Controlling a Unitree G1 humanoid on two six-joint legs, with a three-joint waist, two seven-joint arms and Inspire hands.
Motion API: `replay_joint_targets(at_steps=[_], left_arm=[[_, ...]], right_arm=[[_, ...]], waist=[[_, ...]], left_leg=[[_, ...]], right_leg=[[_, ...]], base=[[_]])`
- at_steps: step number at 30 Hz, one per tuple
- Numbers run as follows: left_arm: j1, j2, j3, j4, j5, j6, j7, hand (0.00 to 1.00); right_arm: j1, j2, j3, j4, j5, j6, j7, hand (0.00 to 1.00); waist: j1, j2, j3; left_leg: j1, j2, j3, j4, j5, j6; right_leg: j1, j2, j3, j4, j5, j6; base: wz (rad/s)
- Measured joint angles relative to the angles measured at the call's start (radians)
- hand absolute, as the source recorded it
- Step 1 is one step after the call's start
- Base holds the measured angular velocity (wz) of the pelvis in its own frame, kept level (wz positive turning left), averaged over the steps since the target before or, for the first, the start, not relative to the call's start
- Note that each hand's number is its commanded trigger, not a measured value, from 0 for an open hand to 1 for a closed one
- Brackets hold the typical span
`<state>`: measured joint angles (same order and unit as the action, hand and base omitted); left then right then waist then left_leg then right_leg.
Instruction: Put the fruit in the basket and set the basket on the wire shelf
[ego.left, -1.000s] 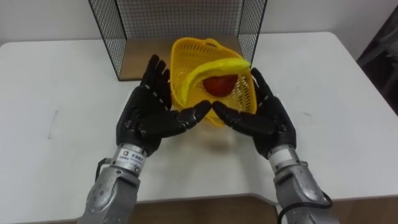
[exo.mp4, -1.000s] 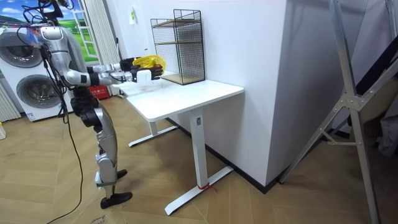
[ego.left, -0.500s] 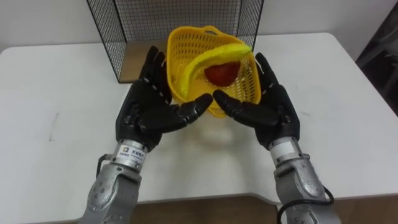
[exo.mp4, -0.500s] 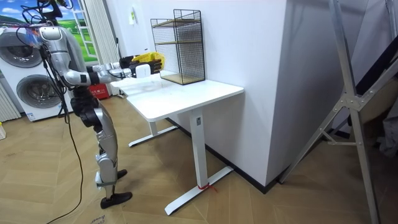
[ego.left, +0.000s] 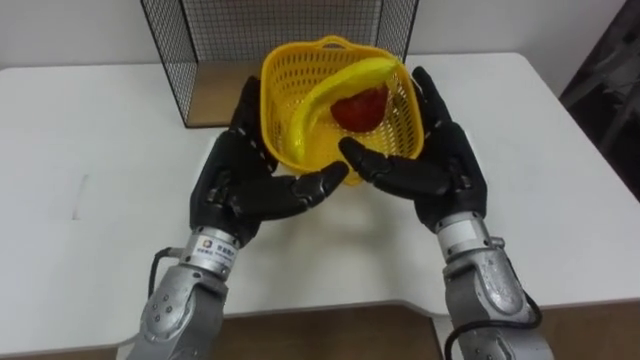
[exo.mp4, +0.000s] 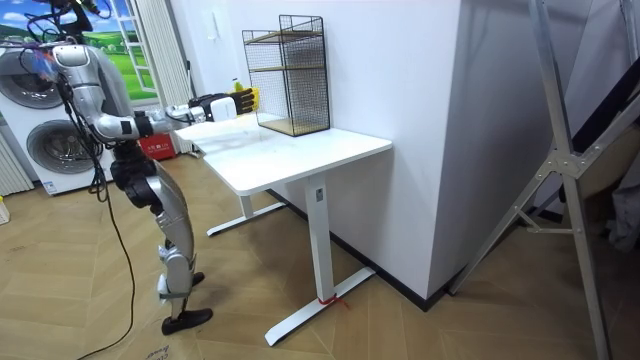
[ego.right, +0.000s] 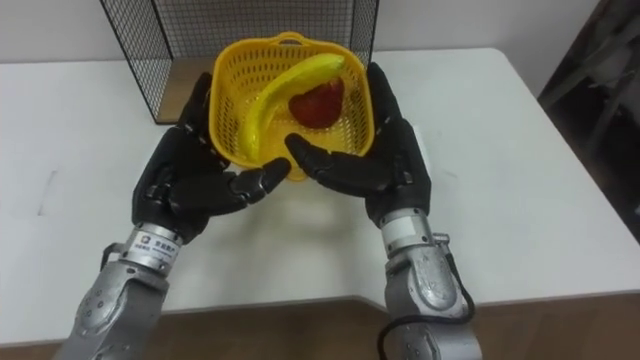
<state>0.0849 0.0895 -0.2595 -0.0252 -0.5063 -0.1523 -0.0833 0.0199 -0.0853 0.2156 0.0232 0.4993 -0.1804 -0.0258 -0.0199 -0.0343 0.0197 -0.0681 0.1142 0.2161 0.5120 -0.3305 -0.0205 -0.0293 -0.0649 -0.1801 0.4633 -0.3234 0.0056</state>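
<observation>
Basket (ego.left: 330, 60): I see the rim and inner mesh. The underside and near wall sit behind the left robot hand (ego.left: 235, 185) and right robot hand (ego.left: 445, 170).
Red fruit (ego.left: 360, 108): partly covered by the banana (ego.left: 315, 100); I cannot tell its kind.
Wire shelf (ego.left: 290, 25): upper part cut off by the top edge.
Room view: the basket's contents are too small for me to make out.
</observation>
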Motion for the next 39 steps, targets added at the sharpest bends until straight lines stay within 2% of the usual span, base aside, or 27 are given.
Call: replay_joint_targets(at_steps=[1, 2, 3, 6, 8, 9, 10, 11, 12, 13, 15, 18, 19, 21, 22, 23, 26, 29, 31, 32, 33, 35, 36, 37, 38, 39], left_arm=[[0.01, 0.003, 0.001, 0.0, 0.003, 0.002, 0.0, 0.0], [0.014, 0.006, 0.003, 0.0, 0.006, 0.002, 0.001, 0.0], [0.023, 0.01, 0.004, 0.0, 0.009, 0.003, 0.004, 0.0], [0.027, 0.008, 0.004, 0.0, 0.008, 0.014, 0.011, 0.0], [0.026, 0.012, 0.01, 0.0, 0.02, 0.015, 0.011, 0.0], [0.026, 0.014, 0.013, 0.001, 0.022, 0.017, 0.011, 0.0], [0.024, 0.011, 0.016, 0.001, 0.026, 0.021, 0.011, 0.0], [0.024, 0.002, 0.016, 0.0, 0.029, 0.021, 0.011, 0.0], [0.026, -0.004, 0.016, 0.0, 0.03, 0.021, 0.012, 0.0], [0.029, 0.003, 0.019, 0.0, 0.031, 0.022, 0.012, 0.0], [0.019, 0.006, 0.019, -0.003, 0.03, 0.02, 0.012, 0.0], [0.018, 0.011, 0.02, -0.003, 0.032, 0.019, 0.012, 0.0], [0.018, 0.011, 0.02, -0.003, 0.038, 0.019, 0.012, 0.0], [0.015, 0.011, 0.02, -0.003, 0.038, 0.019, 0.012, 0.0], [0.015, 0.012, 0.02, -0.003, 0.037, 0.019, 0.012, 0.0], [0.015, 0.012, 0.02, -0.003, 0.037, 0.019, 0.012, 0.0], [0.014, 0.008, 0.019, -0.003, 0.037, 0.019, 0.014, 0.0], [0.011, -0.001, 0.016, -0.003, 0.037, 0.018, 0.015, 0.0], [-0.003, 0.003, 0.015, -0.002, 0.038, 0.018, 0.028, 0.0], [-0.004, 0.004, 0.015, -0.002, 0.039, 0.018, 0.031, 0.0], [-0.004, 0.004, 0.011, -0.002, 0.039, 0.018, 0.034, 0.0], [-0.004, 0.003, 0.01, -0.002, 0.039, 0.018, 0.035, 0.0], [-0.004, 0.004, 0.01, -0.002, 0.038, 0.018, 0.038, 0.0], [-0.005, 0.004, 0.009, -0.002, 0.038, 0.018, 0.045, 0.0], [-0.006, 0.004, 0.008, -0.002, 0.038, 0.018, 0.051, 0.0], [-0.008, 0.005, 0.009, -0.002, 0.038, 0.017, 0.056, 0.0]], right_arm=[[0.012, -0.001, 0.002, 0.0, 0.001, 0.0, 0.007, 0.0], [0.019, 0.0, 0.005, 0.0, 0.001, 0.0, 0.009, 0.0], [0.03, 0.0, 0.012, 0.0, -0.001, 0.003, 0.018, 0.0], [0.035, -0.005, 0.019, 0.005, -0.001, 0.004, 0.028, 0.0], [0.034, -0.004, 0.021, 0.005, -0.001, 0.004, 0.032, 0.0], [0.034, -0.001, 0.027, 0.007, -0.002, 0.004, 0.032, 0.0], [0.032, -0.003, 0.026, 0.008, -0.002, 0.006, 0.029, 0.0], [0.027, -0.008, 0.025, 0.008, -0.002, 0.007, 0.028, 0.0], [0.027, -0.01, 0.026, 0.008, -0.003, 0.008, 0.028, 0.0], [0.033, -0.006, 0.027, 0.009, -0.015, 0.01, 0.029, 0.0], [0.029, -0.014, 0.025, 0.004, -0.039, 0.009, 0.03, 0.0], [0.011, -0.02, 0.026, 0.003, -0.045, 0.009, 0.035, 0.0], [0.011, -0.021, 0.025, 0.003, -0.045, 0.009, 0.035, 0.0], [0.011, -0.024, 0.024, 0.003, -0.044, 0.009, 0.035, 0.0], [0.011, -0.023, 0.025, 0.003, -0.044, 0.009, 0.035, 0.0], [0.011, -0.023, 0.025, 0.003, -0.044, 0.009, 0.035, 0.0], [0.009, -0.021, 0.025, -0.008, -0.043, 0.008, 0.03, 0.0], [0.008, -0.022, 0.024, -0.008, -0.044, 0.007, 0.02, 0.0], [0.008, -0.022, 0.025, -0.009, -0.054, 0.006, 0.013, 0.0], [0.008, -0.021, 0.025, -0.009, -0.055, 0.006, 0.013, 0.0], [0.008, -0.021, 0.025, -0.009, -0.056, 0.006, 0.013, 0.0], [0.007, -0.021, 0.023, -0.009, -0.064, 0.006, 0.014, 0.0], [0.007, -0.02, 0.023, -0.009, -0.07, 0.006, 0.014, 0.0], [0.007, -0.021, 0.024, -0.009, -0.072, 0.006, 0.014, 0.0], [0.006, -0.021, 0.025, -0.009, -0.073, 0.006, 0.014, 0.0], [0.006, -0.023, 0.025, -0.008, -0.073, 0.007, 0.014, 0.0]], waist=[[0.005, -0.002, -0.0025], [0.006, -0.005, -0.0042], [0.01, -0.01, -0.0078], [0.015, 0.003, -0.0069], [0.012, 0.003, -0.0068], [0.013, -0.007, 0.0017], [0.012, -0.012, -0.0024], [0.006, -0.011, -0.0023], [0.01, -0.005, -0.0061], [0.019, -0.014, -0.0132], [0.001, -0.031, -0.0179], [0.001, -0.029, -0.0168], [0.0, -0.029, -0.0165], [-0.003, -0.022, -0.0128], [-0.003, -0.02, -0.0113], [-0.004, -0.02, -0.0109], [-0.006, -0.021, -0.0102], [-0.011, -0.026, -0.0068], [-0.015, -0.034, -0.0011], [-0.015, -0.033, -0.0006], [-0.019, -0.031, 0.0024], [-0.017, -0.02, 0.0072], [-0.012, -0.012, 0.0105], [-0.014, -0.005, 0.0086], [-0.012, 0.0, 0.0083], [-0.007, 0.012, 0.0096]], left_leg=[[-0.015, 0.018, -0.002, 0.046, -0.02, -0.009], [-0.019, 0.024, -0.003, 0.065, -0.028, -0.013], [-0.027, 0.031, -0.004, 0.085, -0.031, -0.017], [-0.051, 0.053, -0.003, 0.152, -0.023, -0.021], [-0.066, 0.054, -0.002, 0.172, -0.001, -0.024], [-0.106, 0.049, -0.004, 0.212, 0.016, -0.018], [-0.132, 0.028, -0.008, 0.124, 0.02, -0.018], [-0.166, 0.012, -0.006, 0.018, 0.08, -0.013], [-0.173, 0.01, -0.008, -0.012, 0.147, -0.003], [-0.159, -0.002, 0.0, -0.03, 0.175, 0.01], [-0.146, -0.023, -0.004, -0.046, 0.179, 0.017], [-0.157, -0.027, -0.003, -0.026, 0.152, 0.025], [-0.157, -0.04, -0.003, -0.023, 0.144, 0.028], [-0.157, -0.044, -0.003, -0.015, 0.129, 0.035], [-0.156, -0.059, -0.003, -0.013, 0.12, 0.039], [-0.156, -0.06, -0.003, -0.013, 0.117, 0.042], [-0.159, -0.101, 0.002, -0.007, 0.09, 0.064], [-0.153, -0.128, 0.003, 0.003, 0.072, 0.088], [-0.148, -0.159, 0.004, 0.02, 0.048, 0.114], [-0.145, -0.165, 0.004, 0.025, 0.041, 0.121], [-0.131, -0.177, 0.005, 0.029, 0.029, 0.132], [-0.109, -0.182, 0.006, 0.027, 0.014, 0.147], [-0.094, -0.181, 0.009, 0.019, 0.008, 0.153], [-0.084, -0.181, 0.007, 0.006, 0.005, 0.159], [-0.079, -0.18, 0.007, -0.001, 0.004, 0.16], [-0.07, -0.173, 0.007, -0.015, 0.004, 0.161]], right_leg=[[-0.011, 0.009, 0.0, 0.031, -0.021, -0.008], [-0.015, 0.013, 0.0, 0.046, -0.03, -0.012], [-0.024, 0.016, 0.002, 0.064, -0.039, -0.019], [-0.023, 0.023, 0.014, 0.074, -0.051, -0.031], [-0.011, 0.022, 0.026, 0.07, -0.051, -0.035], [-0.005, 0.009, 0.034, 0.068, -0.05, -0.036], [-0.007, -0.007, 0.036, 0.063, -0.05, -0.035], [-0.009, -0.012, 0.035, 0.057, -0.049, -0.031], [-0.007, -0.017, 0.035, 0.055, -0.05, -0.028], [0.003, -0.027, 0.039, 0.045, -0.054, -0.018], [0.009, -0.04, 0.027, 0.017, -0.05, -0.004], [0.011, -0.045, 0.022, 0.003, -0.049, 0.007], [0.013, -0.054, 0.019, 0.005, -0.052, 0.013], [0.019, -0.065, 0.016, 0.009, -0.059, 0.025], [0.018, -0.074, 0.016, 0.017, -0.064, 0.032], [0.017, -0.08, 0.015, 0.023, -0.066, 0.036], [0.005, -0.119, 0.012, 0.083, -0.082, 0.064], [-0.019, -0.158, 0.017, 0.17, -0.084, 0.068], [-0.08, -0.2, 0.043, 0.318, -0.058, 0.083], [-0.096, -0.209, 0.049, 0.354, -0.045, 0.085], [-0.115, -0.222, 0.065, 0.411, -0.015, 0.08], [-0.145, -0.23, 0.08, 0.478, 0.052, 0.069], [-0.164, -0.228, 0.093, 0.51, 0.101, 0.066], [-0.18, -0.228, 0.096, 0.527, 0.125, 0.067], [-0.187, -0.225, 0.094, 0.524, 0.118, 0.069], [-0.203, -0.208, 0.093, 0.499, 0.075, 0.075]], base=[[-0.09], [-0.09], [-0.05], [-0.07], [-0.01], [0.1], [0.05], [-0.09], [-0.23], [-0.09], [0.12], [0.0], [0.04], [0.08], [0.06], [0.07], [0.07], [0.18], [0.19], [0.14], [0.09], [-0.01], [-0.11], [-0.14], [-0.13], [-0.12]])
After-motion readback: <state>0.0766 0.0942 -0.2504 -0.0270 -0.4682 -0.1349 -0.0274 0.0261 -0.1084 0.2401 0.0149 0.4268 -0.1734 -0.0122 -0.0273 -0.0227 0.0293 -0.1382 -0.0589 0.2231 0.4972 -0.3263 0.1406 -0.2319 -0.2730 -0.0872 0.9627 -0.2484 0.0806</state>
